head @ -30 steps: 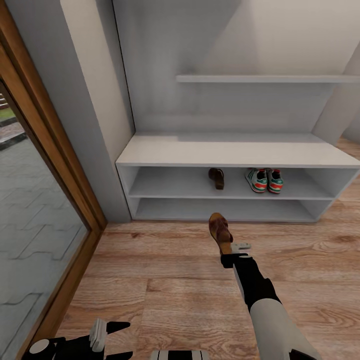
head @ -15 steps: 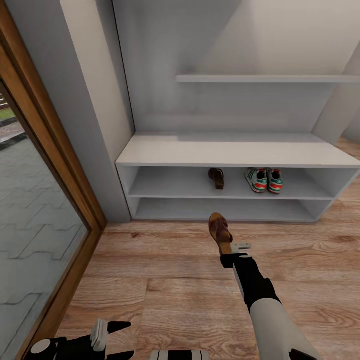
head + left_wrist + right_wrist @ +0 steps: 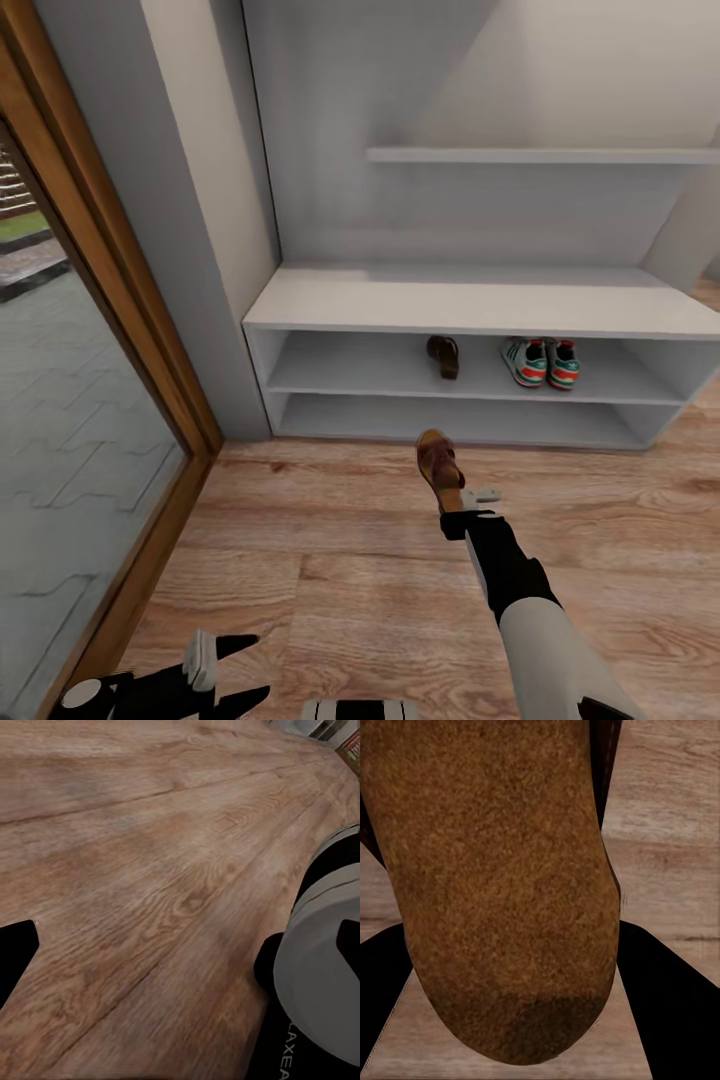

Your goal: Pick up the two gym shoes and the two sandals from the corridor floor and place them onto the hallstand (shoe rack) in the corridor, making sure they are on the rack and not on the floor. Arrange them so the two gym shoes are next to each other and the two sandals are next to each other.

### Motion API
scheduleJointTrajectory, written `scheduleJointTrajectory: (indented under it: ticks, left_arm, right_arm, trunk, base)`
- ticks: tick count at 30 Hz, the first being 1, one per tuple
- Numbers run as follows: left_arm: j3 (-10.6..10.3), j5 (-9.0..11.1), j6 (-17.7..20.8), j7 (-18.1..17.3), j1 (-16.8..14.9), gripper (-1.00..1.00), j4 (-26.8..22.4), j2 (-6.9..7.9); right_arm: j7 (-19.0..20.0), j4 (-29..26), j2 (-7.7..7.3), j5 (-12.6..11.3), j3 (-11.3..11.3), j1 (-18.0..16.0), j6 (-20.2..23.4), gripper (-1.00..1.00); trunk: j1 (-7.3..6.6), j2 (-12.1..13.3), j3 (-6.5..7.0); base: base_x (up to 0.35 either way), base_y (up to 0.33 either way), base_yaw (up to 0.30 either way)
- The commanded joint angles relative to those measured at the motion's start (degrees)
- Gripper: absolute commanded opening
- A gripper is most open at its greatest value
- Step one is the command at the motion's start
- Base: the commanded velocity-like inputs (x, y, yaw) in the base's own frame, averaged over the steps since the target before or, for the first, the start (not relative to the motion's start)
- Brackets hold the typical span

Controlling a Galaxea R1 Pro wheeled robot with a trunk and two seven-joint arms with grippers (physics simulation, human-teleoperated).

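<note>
Against the far wall in the head view stands the pale grey hallstand (image 3: pixel 480 305), a low bench top over two open shelf slots with a floating shelf above it. On its upper shelf slot sit the two gym shoes (image 3: pixel 541 362) side by side, heels outward, and to their left, a little apart, one dark brown sandal (image 3: pixel 444 355). In front of the hallstand, above the wood-plank corridor floor (image 3: pixel 300 540), the right gripper (image 3: pixel 468 505) grasps the second sandal (image 3: pixel 440 466) by its heel, toe pointing toward the hallstand. The left gripper (image 3: pixel 225 668) hangs low near the robot's base, well apart from the hallstand, fingers spread and holding nothing. A glass door with a wooden frame (image 3: pixel 130 340) stands left of the hallstand.

From the left wrist view, floor planks (image 3: pixel 150 870) spread beneath the parted fingers (image 3: pixel 15 952).

From the right wrist view, the sandal's tan sole (image 3: pixel 499 870) sits between the black fingers (image 3: pixel 675 1012), clamped.
</note>
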Motion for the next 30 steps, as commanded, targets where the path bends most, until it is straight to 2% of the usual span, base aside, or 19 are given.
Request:
scheduleJointTrajectory:
  ticks: [1, 5, 11, 13, 15, 16, 20, 24, 30]
  left_arm:
    - [0.20, -0.42, -0.59, 0.01, -0.05, 1.00, -0.02, -0.10]
    - [0.17, -0.38, -0.60, 0.45, -0.05, 1.00, 0.00, -0.26]
    - [0.16, -0.33, -0.60, 0.54, -0.05, 1.00, -0.03, -0.33]
    - [0.16, -0.31, -0.60, 0.53, -0.05, 1.00, -0.06, -0.33]
    - [0.16, -0.31, -0.60, 0.65, -0.05, 1.00, -0.01, -0.39]
    - [0.16, -0.31, -0.60, 0.66, -0.05, 1.00, -0.01, -0.40]
    - [0.16, -0.30, -0.60, 0.61, -0.05, 1.00, -0.04, -0.40]
    - [0.16, -0.31, -0.60, 0.67, -0.05, 1.00, -0.08, -0.37]
    - [0.16, -0.30, -0.60, 0.75, -0.05, 1.00, -0.01, -0.49]
  right_arm:
    - [0.25, -0.06, 0.07, 0.44, -0.27, -0.03, 0.20, -1.00]
    - [-0.52, -0.01, 0.07, 0.44, -0.27, -0.03, 0.20, -1.00]
    - [-6.91, 0.12, 0.07, -0.02, -0.23, -0.03, 0.15, -1.00]
    - [-9.37, 0.02, 0.07, -1.79, -0.15, -0.03, 0.15, -1.00]
    - [-11.10, -0.28, 0.07, -6.94, -0.05, -0.03, 0.19, -1.00]
    - [-11.37, -0.33, 0.07, -7.77, -0.03, -0.03, 0.20, -1.00]
    - [-11.93, -1.82, 0.07, -9.01, 0.05, -0.08, 0.19, -1.00]
    - [-20.16, -2.08, 0.07, -9.53, 0.08, -2.32, 0.12, -1.00]
    - [-21.89, -1.98, 0.07, -9.95, 0.13, -2.80, 0.12, -1.00]
  trunk:
    - [-0.01, -0.02, -0.10]
    - [-0.01, -0.02, -0.31]
    - [-0.01, -0.02, -0.64]
    - [-0.01, -0.02, -0.75]
    - [-0.01, -0.02, -0.84]
    - [-0.01, -0.02, -0.87]
    - [-0.01, -0.02, -0.91]
    - [-0.01, -0.02, -0.91]
    - [-0.01, -0.02, -0.91]
  base:
    - [0.000, 0.000, 0.206]
    - [0.000, 0.000, 0.216]
    - [0.000, 0.000, 0.224]
    - [0.000, 0.000, 0.225]
    - [0.000, 0.000, 0.185]
    - [0.000, 0.000, 0.092]
    - [0.000, 0.000, 0.043]
    - [0.000, 0.000, 0.003]
    - [0.000, 0.000, 0.000]
